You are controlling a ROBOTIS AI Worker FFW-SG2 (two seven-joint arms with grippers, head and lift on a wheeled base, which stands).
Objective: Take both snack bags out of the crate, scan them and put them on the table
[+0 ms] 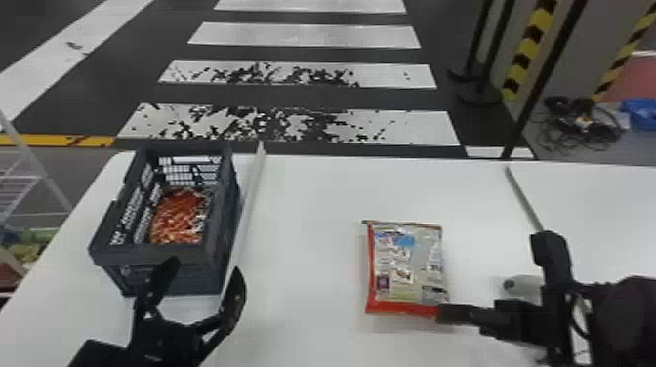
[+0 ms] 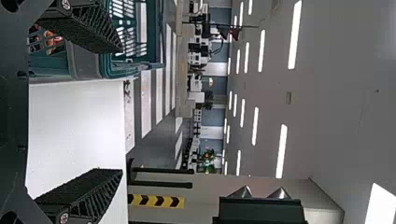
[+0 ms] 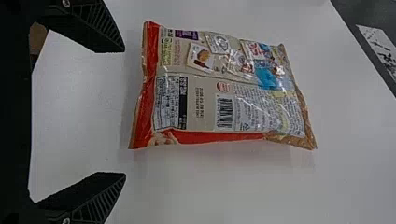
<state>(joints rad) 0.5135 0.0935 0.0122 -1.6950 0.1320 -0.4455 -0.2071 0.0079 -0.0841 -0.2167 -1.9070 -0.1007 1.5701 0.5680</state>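
- Evidently the white table (image 1: 302,244) gives both arms a shared workspace.
- Crate (image 1: 122,254): upright at the table's left, open top accessible.
- Left gripper (image 1: 205,268): spread wide, empty, near the crate, presumably for reaching in.
- Right gripper (image 3: 125,112): also wide, empty, by the loose bag (image 1: 407,266).
- That bag lies printed back up, probably for scanning.
- Reddish bag (image 1: 178,217): inside the crate.
- Barcode (image 3: 224,112): exposed, facing up.

Black left gripper (image 1: 204,268) with tapering, ribbed fingers (image 2: 95,191), silvery screws (image 2: 64,217), black right arm (image 1: 627,312), curved cable (image 1: 576,319)
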